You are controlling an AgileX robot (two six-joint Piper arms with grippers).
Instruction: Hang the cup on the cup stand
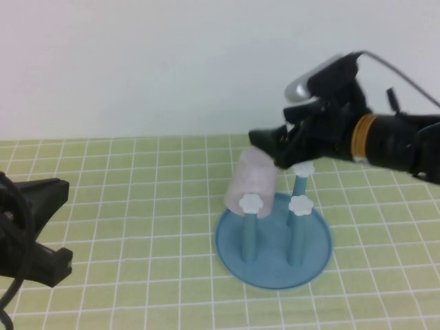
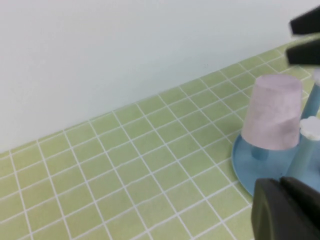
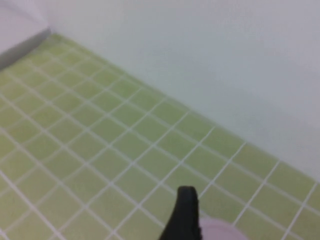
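The pale pink cup (image 1: 251, 180) sits upside down over the back left peg of the blue cup stand (image 1: 275, 271), leaning a little. My right gripper (image 1: 276, 148) hovers just above and right of the cup's upturned bottom, open and holding nothing. In the left wrist view the cup (image 2: 275, 112) covers its peg on the stand (image 2: 247, 162), and the right gripper's fingers (image 2: 304, 25) are clear of it. In the right wrist view one black finger (image 3: 185, 215) stands beside the cup (image 3: 220, 232). My left gripper (image 2: 280, 187) is shut and empty, high over the table's left.
Three pegs with white flower caps (image 1: 300, 204) stand bare on the stand. The table is a green tiled mat (image 1: 137, 206) with a white wall behind. The left arm (image 1: 31, 206) is parked at the left edge.
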